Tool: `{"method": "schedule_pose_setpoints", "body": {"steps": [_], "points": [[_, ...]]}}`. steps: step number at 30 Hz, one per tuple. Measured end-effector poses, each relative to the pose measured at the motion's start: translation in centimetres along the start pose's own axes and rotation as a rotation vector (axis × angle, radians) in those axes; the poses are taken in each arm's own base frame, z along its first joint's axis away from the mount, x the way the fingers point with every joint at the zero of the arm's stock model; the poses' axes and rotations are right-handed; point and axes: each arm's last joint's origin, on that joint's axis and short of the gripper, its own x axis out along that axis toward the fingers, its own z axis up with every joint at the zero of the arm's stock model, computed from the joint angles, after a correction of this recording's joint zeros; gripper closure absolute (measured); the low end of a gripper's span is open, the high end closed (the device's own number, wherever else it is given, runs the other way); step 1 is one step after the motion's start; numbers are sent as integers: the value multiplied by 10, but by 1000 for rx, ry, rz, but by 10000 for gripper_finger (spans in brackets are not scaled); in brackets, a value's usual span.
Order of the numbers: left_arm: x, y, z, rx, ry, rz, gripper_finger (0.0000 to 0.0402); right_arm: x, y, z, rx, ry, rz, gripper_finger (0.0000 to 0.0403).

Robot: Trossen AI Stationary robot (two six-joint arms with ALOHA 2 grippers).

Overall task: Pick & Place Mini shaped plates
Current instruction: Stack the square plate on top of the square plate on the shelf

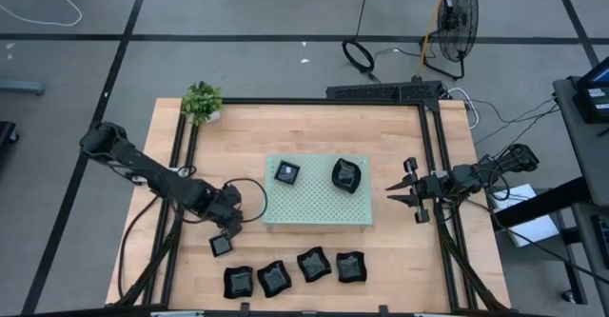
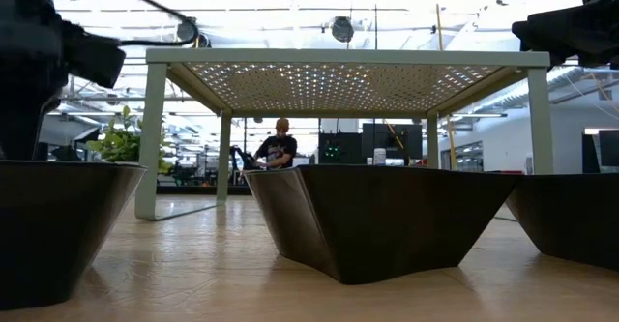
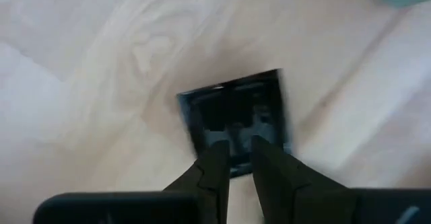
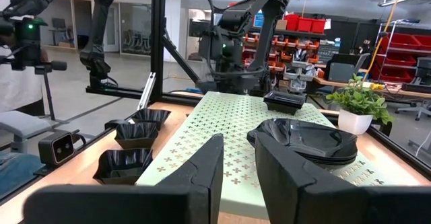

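Left gripper (image 3: 234,158): fingers nearly together over the near rim of a small glossy black square plate (image 3: 236,120); hovering above that rim, not pinching it.
Plate position: flat on the wooden table (image 1: 143,193), just off the pale green perforated board (image 1: 319,212), set cornerwise; being square, no long axis.
Right gripper (image 1: 407,191): parked beside the board, slightly parted, holding nothing.
Row: four black wavy-edged plates (image 1: 295,271) await along the near edge.

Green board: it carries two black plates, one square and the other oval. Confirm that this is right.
Not right. The green board carries more than two black plates: a small square plate and a stack of oval plates. The right wrist view shows it. The other plates lie on the wooden table in front of the board.
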Motion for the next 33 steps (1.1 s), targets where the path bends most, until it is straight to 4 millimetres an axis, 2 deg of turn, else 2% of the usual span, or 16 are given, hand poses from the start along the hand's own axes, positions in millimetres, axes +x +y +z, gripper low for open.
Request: {"method": "schedule_pose_setpoints", "body": {"steps": [6,10,14,18,33], "points": [[-5,4,-2,-93,-8,-27,335,0,0,0,0,1,0,328],[8,8,-5,-125,5,-1,335,0,0,0,0,0,0,328],[24,9,-8,-132,36,-95,335,0,0,0,0,0,-1,328],[29,13,-10,-132,44,-88,334,0,0,0,0,0,-1,328],[29,14,-9,-113,2,-75,335,0,0,0,0,0,0,328]]}}
